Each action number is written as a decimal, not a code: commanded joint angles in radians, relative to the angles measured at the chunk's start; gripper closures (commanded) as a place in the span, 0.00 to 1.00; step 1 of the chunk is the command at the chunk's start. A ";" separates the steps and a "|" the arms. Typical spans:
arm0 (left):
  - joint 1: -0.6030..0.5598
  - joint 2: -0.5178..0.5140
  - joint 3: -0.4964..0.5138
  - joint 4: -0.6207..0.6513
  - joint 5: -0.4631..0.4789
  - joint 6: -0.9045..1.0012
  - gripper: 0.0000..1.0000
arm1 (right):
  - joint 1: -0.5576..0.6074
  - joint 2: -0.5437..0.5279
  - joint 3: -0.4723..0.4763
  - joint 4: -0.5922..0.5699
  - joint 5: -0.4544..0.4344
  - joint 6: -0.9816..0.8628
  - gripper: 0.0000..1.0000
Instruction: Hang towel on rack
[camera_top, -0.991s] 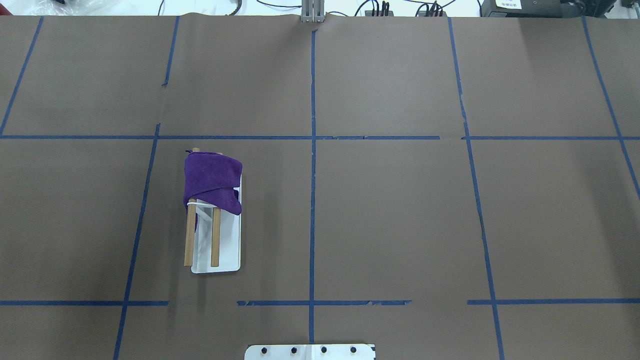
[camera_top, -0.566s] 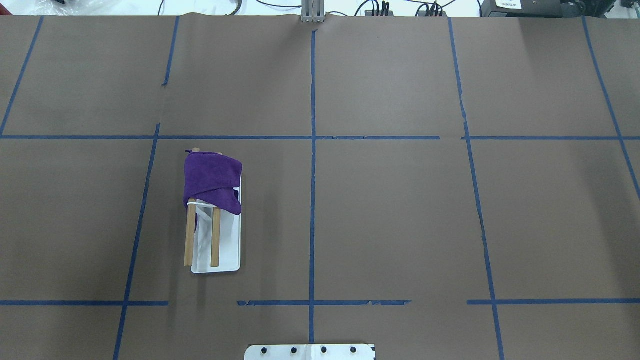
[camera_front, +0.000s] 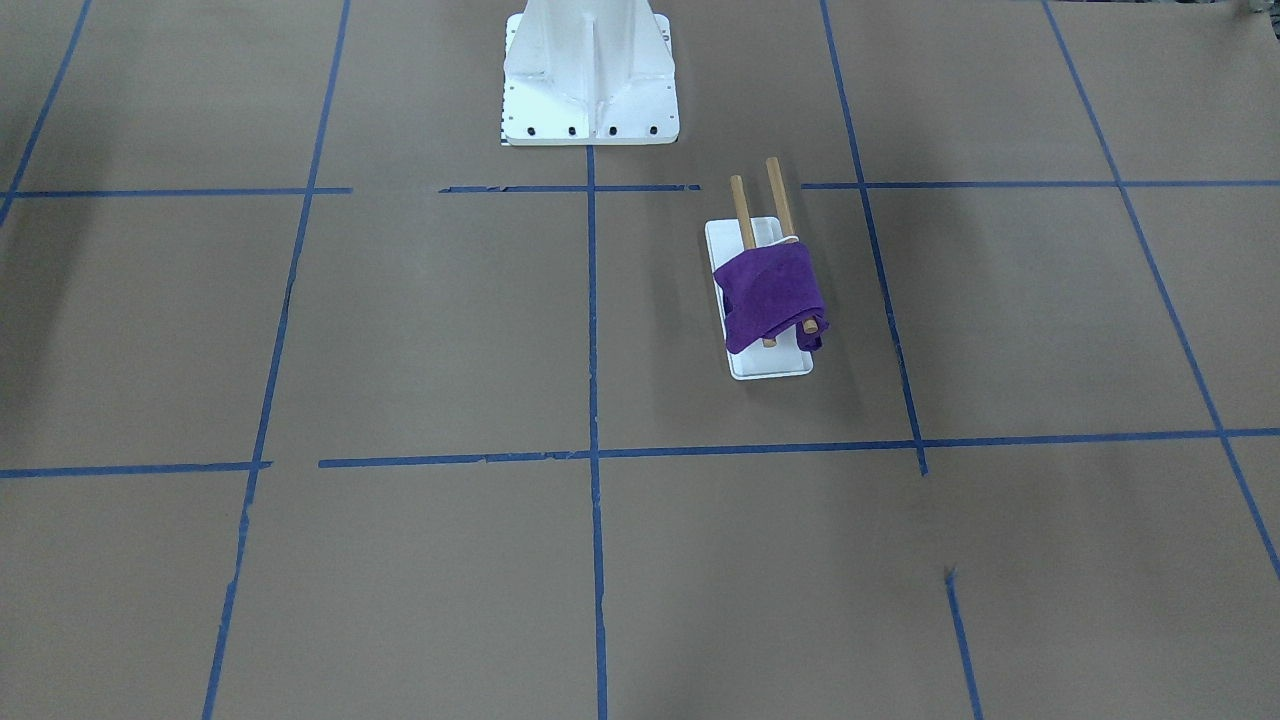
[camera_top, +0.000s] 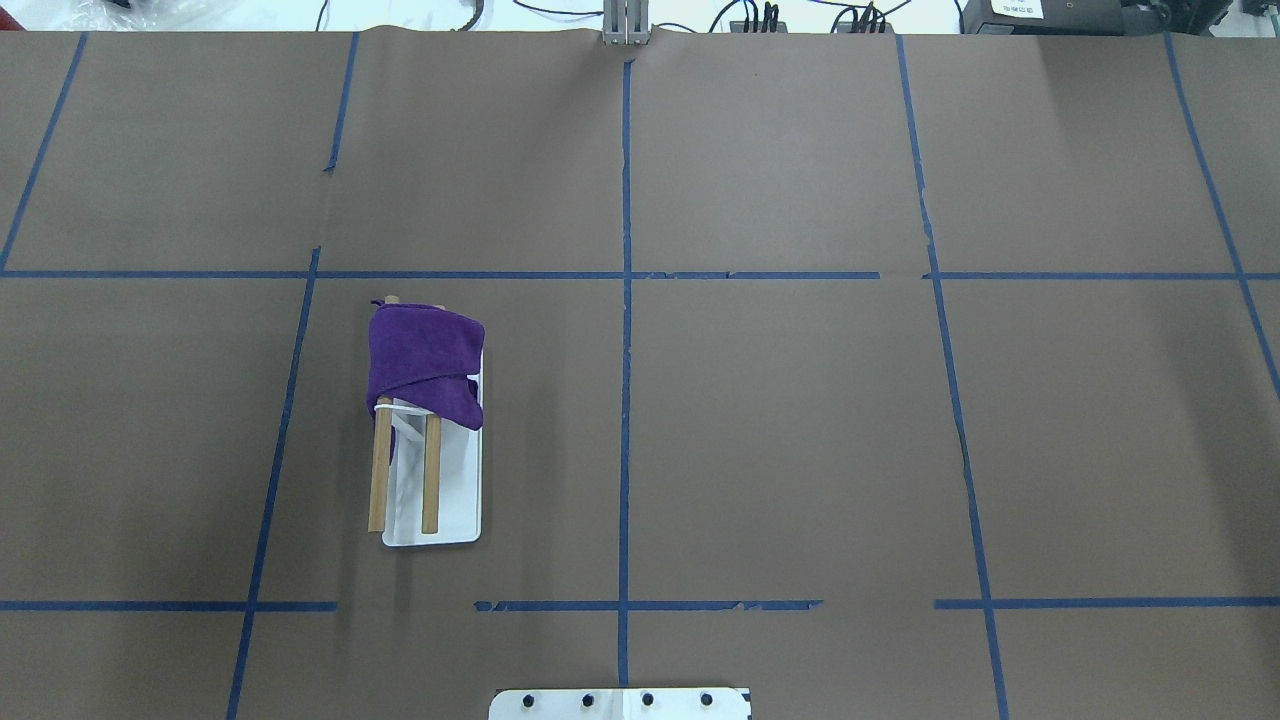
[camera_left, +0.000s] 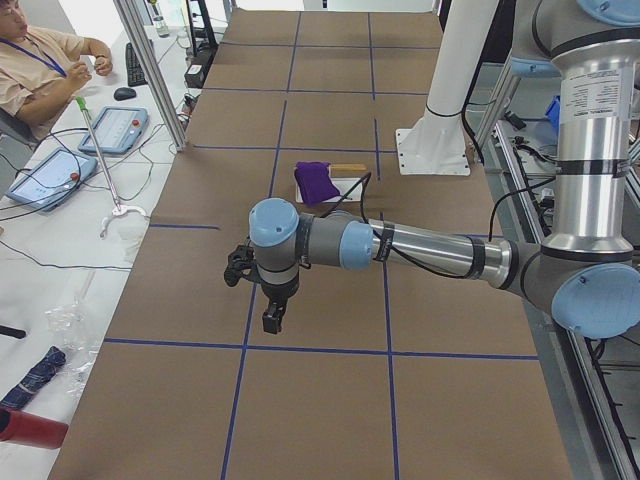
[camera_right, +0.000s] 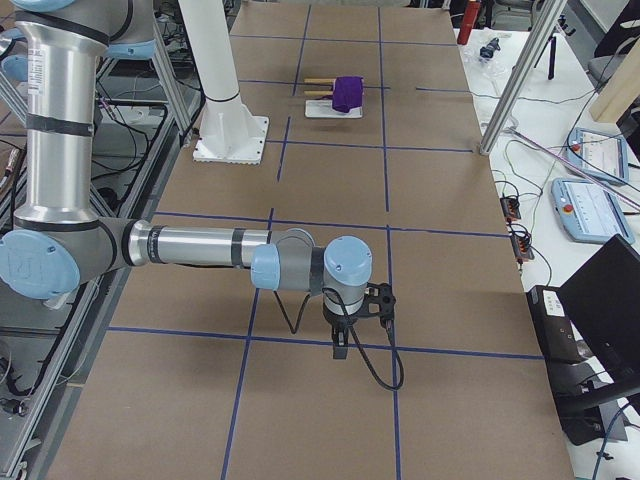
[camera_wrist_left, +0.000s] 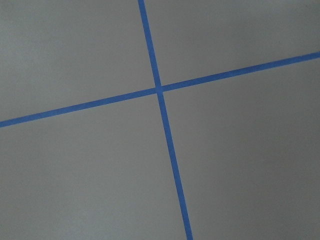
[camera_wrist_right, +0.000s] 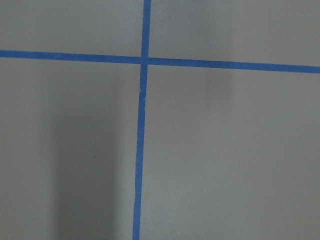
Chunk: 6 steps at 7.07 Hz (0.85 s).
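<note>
In the front-facing view, the purple terry towel (camera_front: 770, 290) is lying draped across both light-brown wooden rods of the small white-based rack (camera_front: 772, 364), covering the rod ends that point away from the robot. A fold is drooping off one rod tip. The rods are running roughly toward and away from the tall white ribbed pedestal (camera_front: 590, 70).

In the overhead view, the rack is sitting in the robot's left half of the brown paper-covered table (camera_top: 800, 450) with its blue tape grid, so the left arm is judged the nearer one. No arm is showing here.

From the table's left end, the left gripper (camera_left: 272, 318) is hanging fingers-down above the paper, well apart from the rack, which is lying farther along the table beyond it. Whether its fingers are apart or together cannot be told.

From the right end, the right gripper (camera_right: 340, 345) is pointing down too, with the rack far off across the table. Its state is likewise unclear.

Both wrist cameras are showing only paper and crossing tape, no fingers.
</note>
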 joint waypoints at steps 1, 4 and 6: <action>0.000 0.006 0.005 0.000 0.000 0.000 0.00 | 0.000 0.000 0.001 0.000 0.000 0.000 0.00; 0.000 0.009 0.006 0.000 0.000 0.000 0.00 | 0.000 0.000 -0.002 0.005 0.015 -0.002 0.00; 0.000 0.009 0.006 0.000 0.000 -0.002 0.00 | 0.000 0.000 -0.005 0.005 0.015 -0.002 0.00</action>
